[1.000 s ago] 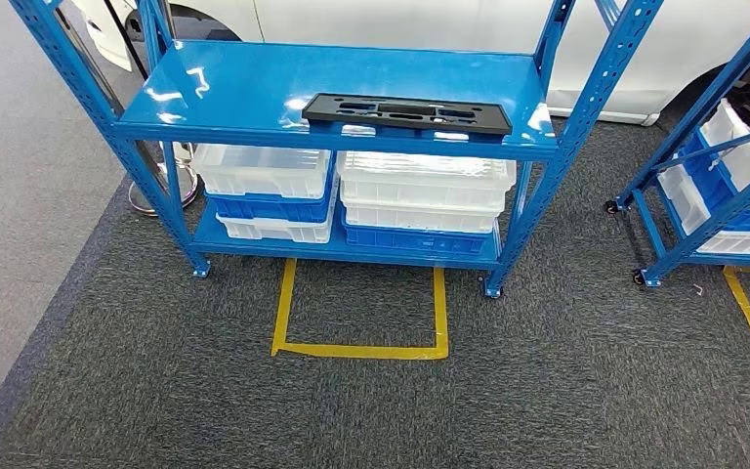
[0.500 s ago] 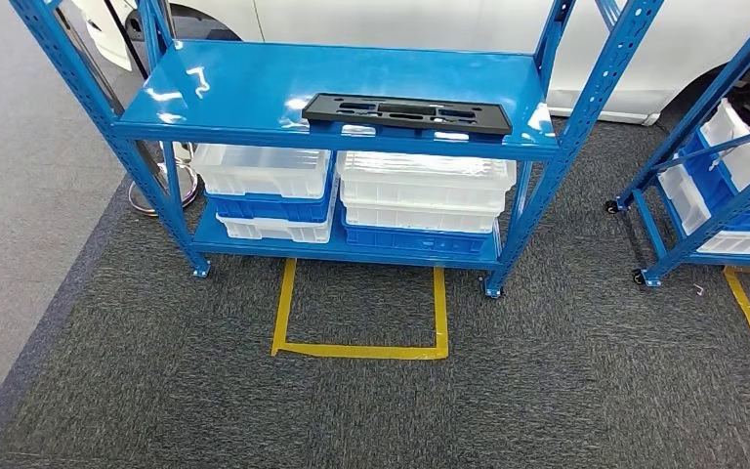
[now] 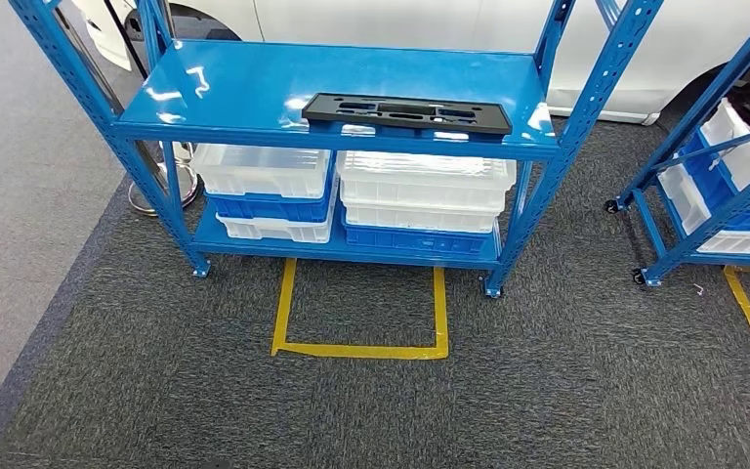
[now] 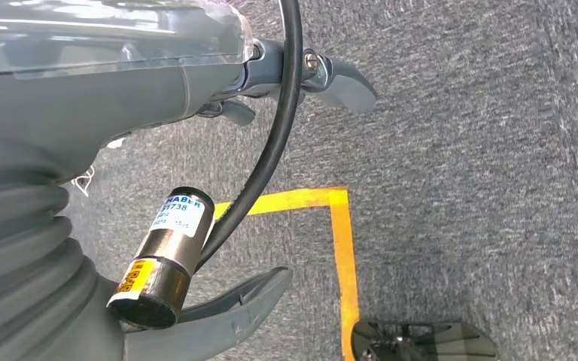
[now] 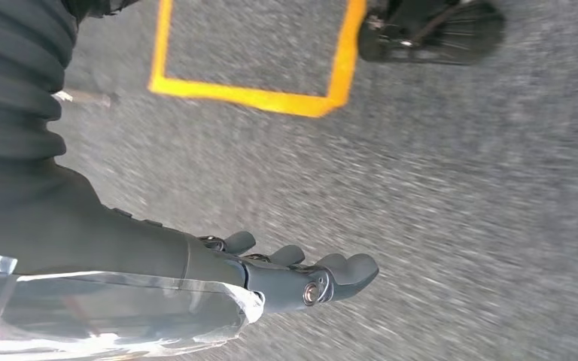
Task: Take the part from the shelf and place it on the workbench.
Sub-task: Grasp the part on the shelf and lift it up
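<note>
A long flat black part (image 3: 407, 112) with slots lies on the upper board of the blue shelf (image 3: 244, 88), toward its right front edge. My left hand (image 4: 218, 83) hangs above the grey carpet, its fingers (image 4: 342, 79) stretched out and its thumb (image 4: 233, 308) apart, holding nothing. My right hand (image 5: 286, 280) also hangs over the carpet, with its fingers (image 5: 350, 269) spread loosely and nothing in them. Both hands are far from the part.
Stacked white and blue bins (image 3: 420, 200) fill the shelf's lower level. A yellow tape square (image 3: 361, 348) marks the carpet in front of the shelf. A second blue rack (image 3: 718, 191) stands to the right. A white car (image 3: 430, 21) is parked behind.
</note>
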`<action>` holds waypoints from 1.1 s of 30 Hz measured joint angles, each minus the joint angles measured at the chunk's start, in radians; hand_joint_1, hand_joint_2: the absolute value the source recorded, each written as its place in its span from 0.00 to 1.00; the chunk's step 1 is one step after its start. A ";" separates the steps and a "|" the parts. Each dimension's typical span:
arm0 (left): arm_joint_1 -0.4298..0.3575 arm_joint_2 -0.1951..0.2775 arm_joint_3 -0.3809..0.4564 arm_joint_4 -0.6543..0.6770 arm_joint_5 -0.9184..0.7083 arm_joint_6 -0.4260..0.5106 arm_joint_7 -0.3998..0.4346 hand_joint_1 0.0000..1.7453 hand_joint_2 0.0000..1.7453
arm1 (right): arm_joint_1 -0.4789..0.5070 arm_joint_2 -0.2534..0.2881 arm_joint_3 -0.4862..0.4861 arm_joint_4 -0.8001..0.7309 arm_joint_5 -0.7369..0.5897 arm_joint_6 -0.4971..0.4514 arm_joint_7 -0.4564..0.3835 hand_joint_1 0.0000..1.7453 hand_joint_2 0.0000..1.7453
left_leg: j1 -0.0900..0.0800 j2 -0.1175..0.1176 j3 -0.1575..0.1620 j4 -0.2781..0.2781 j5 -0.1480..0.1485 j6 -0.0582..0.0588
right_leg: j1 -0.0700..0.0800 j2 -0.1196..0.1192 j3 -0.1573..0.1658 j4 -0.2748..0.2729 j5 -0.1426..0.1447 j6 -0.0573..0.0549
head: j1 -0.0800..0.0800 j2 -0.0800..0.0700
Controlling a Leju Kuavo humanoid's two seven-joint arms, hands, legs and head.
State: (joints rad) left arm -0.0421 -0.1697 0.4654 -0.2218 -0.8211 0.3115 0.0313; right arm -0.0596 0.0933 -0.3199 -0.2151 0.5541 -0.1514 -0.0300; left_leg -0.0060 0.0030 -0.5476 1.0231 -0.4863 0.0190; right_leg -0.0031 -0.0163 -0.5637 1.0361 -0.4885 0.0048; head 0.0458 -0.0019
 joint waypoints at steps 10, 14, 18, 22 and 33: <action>-0.036 -0.007 0.000 0.003 -0.062 -0.051 0.031 0.00 1.00 | -0.330 0.088 0.160 -0.086 0.194 -0.048 -0.379 0.00 1.00 | 0.000 0.008 -0.001 0.000 0.008 0.000 | 0.000 0.007 -0.004 0.001 0.008 0.000 | 0.000 0.000; -0.038 -0.010 0.000 0.004 -0.071 -0.064 0.036 0.00 1.00 | -0.453 0.135 0.302 -0.170 0.249 -0.089 -0.391 0.00 1.00 | 0.000 0.006 -0.001 0.000 0.010 -0.001 | 0.000 0.005 -0.005 0.002 0.009 0.000 | 0.000 0.000; -0.038 -0.012 0.000 0.004 -0.084 -0.073 0.043 0.00 1.00 | -0.507 0.157 0.454 -0.240 0.314 -0.184 -0.371 0.00 1.00 | 0.000 0.006 -0.002 0.000 0.010 -0.001 | 0.001 0.005 -0.005 0.002 0.009 0.000 | 0.000 0.000; -0.038 -0.012 0.000 0.005 -0.088 -0.075 0.047 0.00 0.50 | -0.524 0.164 0.577 -0.281 0.351 -0.262 -0.349 0.00 1.00 | 0.000 0.006 -0.004 0.000 0.010 -0.001 | 0.000 0.005 -0.007 0.002 0.009 0.000 | 0.000 0.000; -0.042 -0.012 0.000 0.005 -0.103 -0.079 0.054 0.00 0.00 | -0.550 0.154 0.889 -0.360 0.553 -0.500 -0.149 0.00 1.00 | 0.000 0.006 -0.006 0.000 0.010 -0.001 | 0.000 0.005 -0.009 0.001 0.009 0.000 | 0.000 0.000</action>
State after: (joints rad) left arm -0.0841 -0.1820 0.4654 -0.2171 -0.9243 0.2324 0.0853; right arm -0.6098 0.2470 0.5693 -0.5752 1.1070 -0.6515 -0.1794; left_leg -0.0060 0.0088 -0.5534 1.0233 -0.4765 0.0185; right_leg -0.0029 -0.0116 -0.5728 1.0375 -0.4794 0.0046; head 0.0458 -0.0019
